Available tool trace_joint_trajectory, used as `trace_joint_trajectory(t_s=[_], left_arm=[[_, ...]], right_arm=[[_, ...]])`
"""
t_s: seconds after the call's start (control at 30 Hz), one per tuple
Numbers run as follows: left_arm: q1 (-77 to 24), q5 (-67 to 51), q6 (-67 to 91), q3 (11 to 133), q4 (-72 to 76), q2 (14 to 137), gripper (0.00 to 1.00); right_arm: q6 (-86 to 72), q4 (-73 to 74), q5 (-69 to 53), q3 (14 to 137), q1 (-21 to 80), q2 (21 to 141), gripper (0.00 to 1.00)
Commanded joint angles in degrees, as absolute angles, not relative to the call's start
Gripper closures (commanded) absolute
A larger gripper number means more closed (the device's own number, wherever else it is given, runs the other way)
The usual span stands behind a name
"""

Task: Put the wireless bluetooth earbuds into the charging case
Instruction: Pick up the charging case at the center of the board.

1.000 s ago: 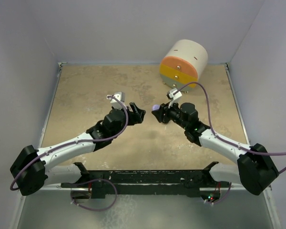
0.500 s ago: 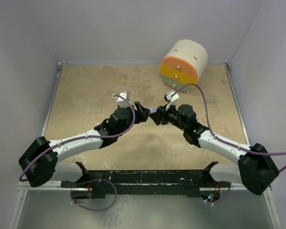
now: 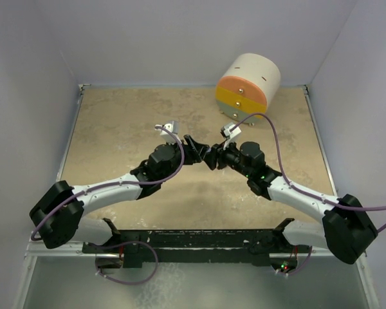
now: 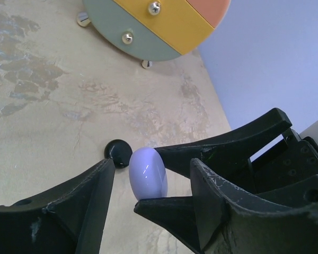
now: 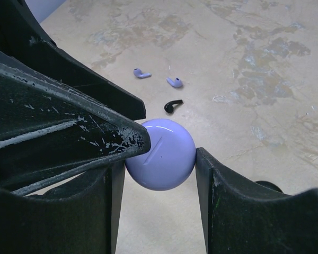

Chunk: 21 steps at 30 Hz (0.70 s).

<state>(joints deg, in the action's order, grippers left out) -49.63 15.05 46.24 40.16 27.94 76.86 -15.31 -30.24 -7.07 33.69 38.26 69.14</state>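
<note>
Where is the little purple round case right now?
Near the centre of the table, the lavender case sits pinched in the right gripper, with the open left gripper flanking it.

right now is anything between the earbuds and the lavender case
Yes: the lavender case looks closed, clamped in the right gripper with the left gripper straddling it. The earbuds lie loose on the table beyond.

Case [image 5: 161,154] clamped between right claw [image 5: 159,161] fingers, left claw [image 4: 151,172] straddling it loosely; three earbuds [image 5: 174,82] on table [image 5: 254,63] beyond.
</note>
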Motion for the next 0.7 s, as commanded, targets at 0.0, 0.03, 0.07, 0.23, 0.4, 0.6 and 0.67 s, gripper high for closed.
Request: trace_joint_trajectory(t_s=[0.0,0.03,0.07,0.23,0.4,0.6,0.67], left_arm=[[-49.92,12.97,47.38,41.13,31.33,76.99,0.42],[-49.93,13.12,47.57,40.98,31.3,77.05,0.43],[-49.92,13.17,47.63,40.86,31.43,77.0,0.44],[-49.92,12.22,48.26,40.69,32.26,77.87,0.48],[-49.92,11.81,48.93,40.19,33.27,78.39,0.51],[-49.92,11.73,49.46,39.69,33.07,78.41,0.53],[-49.92,11.87,49.67,39.47,32.57,78.32,0.54]], right_arm=[[-15.59,-33.41,-7.62,34.67,38.78,66.91,1.0],[-15.56,-33.3,-7.58,34.81,38.81,66.8,1.0],[-15.51,-33.28,-7.56,34.82,38.88,66.75,1.0],[-15.39,-33.36,-7.82,34.98,38.99,66.45,1.0],[-15.43,-33.36,-7.65,34.91,39.09,65.96,1.0],[-15.31,-33.26,-6.8,34.83,39.05,65.07,1.0],[-15.29,-33.22,-6.6,34.89,39.12,64.72,1.0]])
